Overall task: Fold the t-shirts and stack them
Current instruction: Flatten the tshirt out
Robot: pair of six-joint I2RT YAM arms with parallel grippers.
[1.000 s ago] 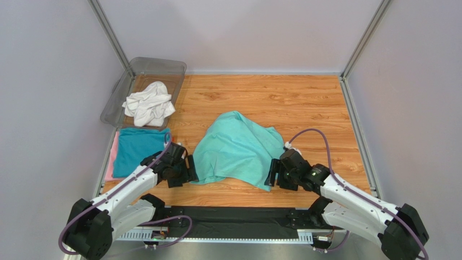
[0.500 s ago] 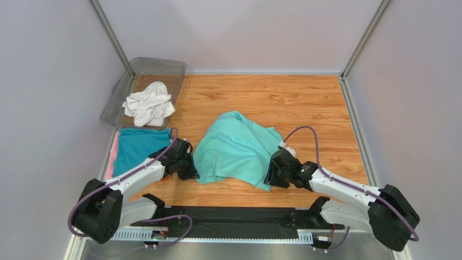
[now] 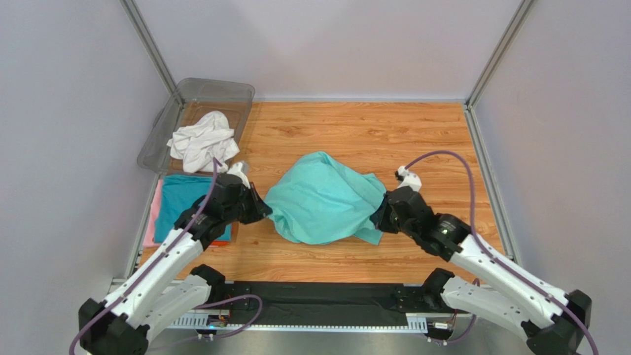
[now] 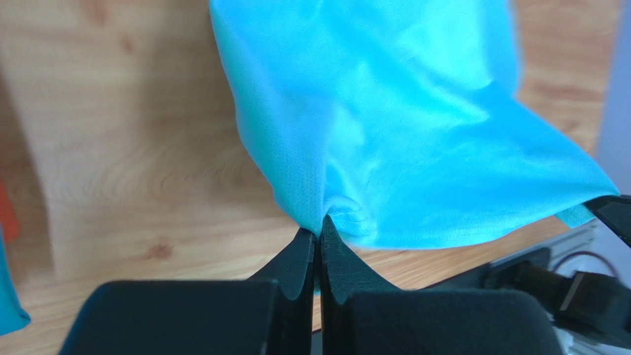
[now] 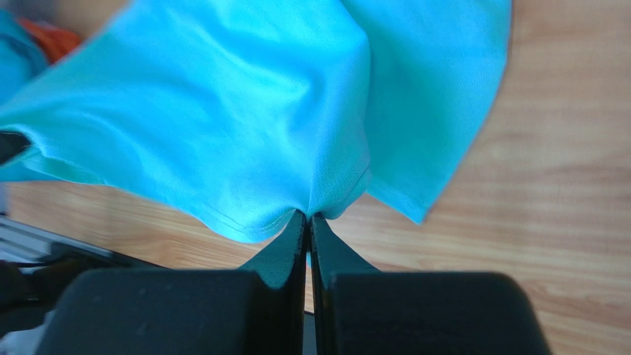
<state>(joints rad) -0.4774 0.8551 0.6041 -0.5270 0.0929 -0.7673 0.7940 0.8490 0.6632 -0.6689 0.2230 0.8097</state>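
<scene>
A mint green t-shirt (image 3: pixel 324 198) hangs bunched between both grippers over the middle of the wooden table. My left gripper (image 3: pixel 261 213) is shut on its left edge, and the pinched cloth (image 4: pixel 348 133) rises from the closed tips (image 4: pixel 319 231). My right gripper (image 3: pixel 379 214) is shut on the shirt's hemmed right edge (image 5: pixel 244 148), tips (image 5: pixel 308 219) pressed together. A crumpled white t-shirt (image 3: pixel 202 140) lies in the clear bin (image 3: pixel 237 92). A folded teal-blue t-shirt (image 3: pixel 184 198) lies on a pink one (image 3: pixel 155 214) at the left; orange cloth (image 3: pixel 219 241) peeks from beneath it.
The clear plastic bin stands at the back left corner. Metal frame rails (image 3: pixel 485 159) border the table on both sides. A black strip (image 3: pixel 318 299) runs along the near edge between the arm bases. Bare wood (image 3: pixel 370 129) lies behind the green shirt.
Both grippers have closed on the green shirt's near corners and lifted them up and away from the near edge. The shirt, rumpled on the table before, now bunches between them.
</scene>
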